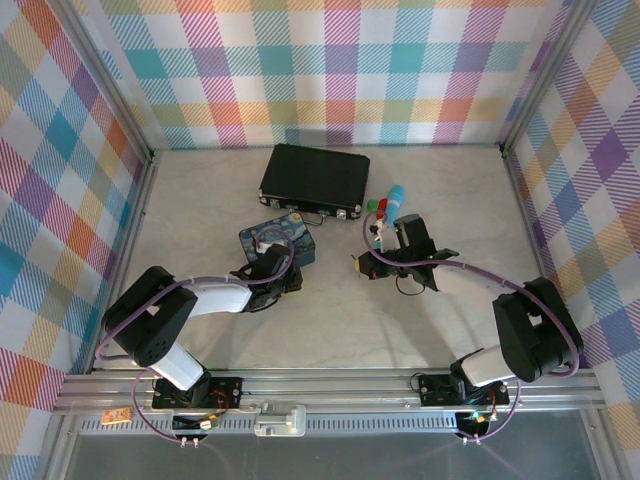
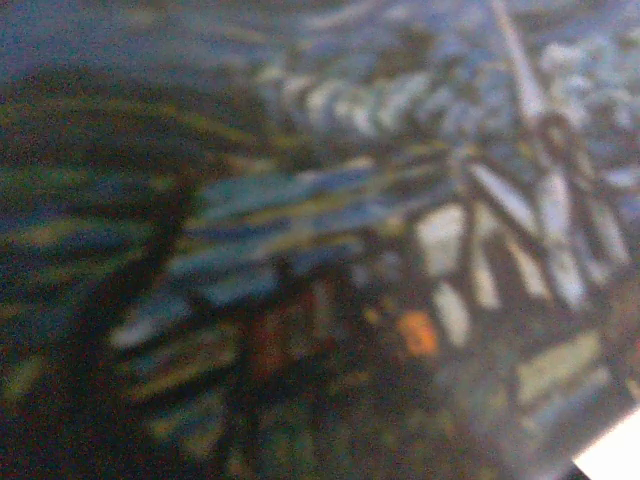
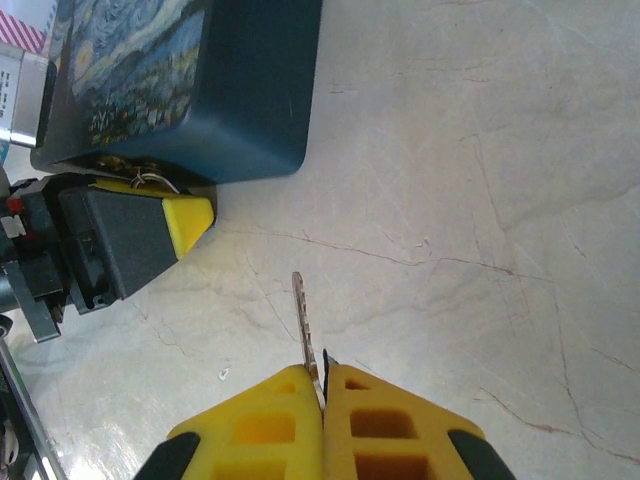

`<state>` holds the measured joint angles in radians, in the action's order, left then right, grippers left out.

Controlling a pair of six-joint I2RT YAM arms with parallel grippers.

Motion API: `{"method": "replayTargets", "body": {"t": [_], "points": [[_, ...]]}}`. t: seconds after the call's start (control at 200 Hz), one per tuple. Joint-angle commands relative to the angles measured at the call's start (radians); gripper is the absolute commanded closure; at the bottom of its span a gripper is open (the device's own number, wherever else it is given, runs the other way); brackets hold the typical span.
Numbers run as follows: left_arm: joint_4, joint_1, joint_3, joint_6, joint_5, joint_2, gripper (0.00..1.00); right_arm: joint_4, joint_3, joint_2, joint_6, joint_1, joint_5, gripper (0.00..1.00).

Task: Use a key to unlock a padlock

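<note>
The right fingers [image 3: 262,425] are clenched on the key [image 3: 303,325], pinching its near end. The blade sticks out over the table [image 3: 480,200]. In the right wrist view its long axis runs from 6 to 12 o'clock, tip at 12, leaning slightly toward 11. At 10 o'clock the left fingers [image 3: 188,218] sit against the blue tin [image 3: 180,90]; I cannot tell whether they grasp anything.

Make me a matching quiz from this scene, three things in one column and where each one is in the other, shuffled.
Things:
1. key
2. blue tin
3. black case

Places:
A. farthest back on the table
B. pinched in the right gripper
C. right next to the left gripper

Pairs: 1-B, 2-C, 3-A
</note>
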<state>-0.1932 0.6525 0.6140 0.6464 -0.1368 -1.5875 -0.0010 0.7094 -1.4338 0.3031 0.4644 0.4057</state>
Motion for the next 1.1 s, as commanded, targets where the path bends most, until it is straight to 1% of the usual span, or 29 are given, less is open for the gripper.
{"method": "replayTargets", "body": {"t": [0.0,0.03,0.12,0.205,0.425,0.58,0.69,0.85,0.975,1.095], "points": [[-0.024,-0.028,0.002,0.014,0.004,-0.054,0.8,0.003,0.028,-0.016,0.002,0.005,0.008,1.0],[-0.032,-0.028,-0.002,0.021,0.014,-0.049,0.82,0.004,0.026,-0.017,0.005,0.005,0.01,1.0],[-0.06,-0.028,-0.018,0.062,0.043,-0.028,0.93,0.011,0.017,-0.013,0.013,0.004,0.015,1.0],[-0.074,-0.028,-0.035,0.12,0.068,0.001,1.0,0.006,0.011,-0.011,0.022,0.008,0.018,1.0],[-0.139,-0.028,-0.086,0.311,0.142,0.096,1.0,0.05,-0.006,-0.03,0.092,0.042,0.054,1.0],[-0.23,-0.028,-0.114,0.451,0.192,0.119,1.0,0.164,-0.004,-0.093,0.203,0.098,0.131,1.0],[-0.279,-0.028,-0.133,0.511,0.206,0.141,1.0,0.272,-0.007,-0.134,0.289,0.141,0.174,1.0],[-0.307,-0.028,-0.146,0.542,0.219,0.199,1.0,0.432,-0.025,-0.203,0.398,0.169,0.243,1.0],[-0.325,-0.028,-0.159,0.543,0.226,0.248,1.0,0.51,-0.03,-0.252,0.426,0.179,0.285,1.0],[-0.297,-0.03,-0.164,0.519,0.236,0.294,1.0,0.543,-0.034,-0.268,0.422,0.18,0.302,1.0]]}}
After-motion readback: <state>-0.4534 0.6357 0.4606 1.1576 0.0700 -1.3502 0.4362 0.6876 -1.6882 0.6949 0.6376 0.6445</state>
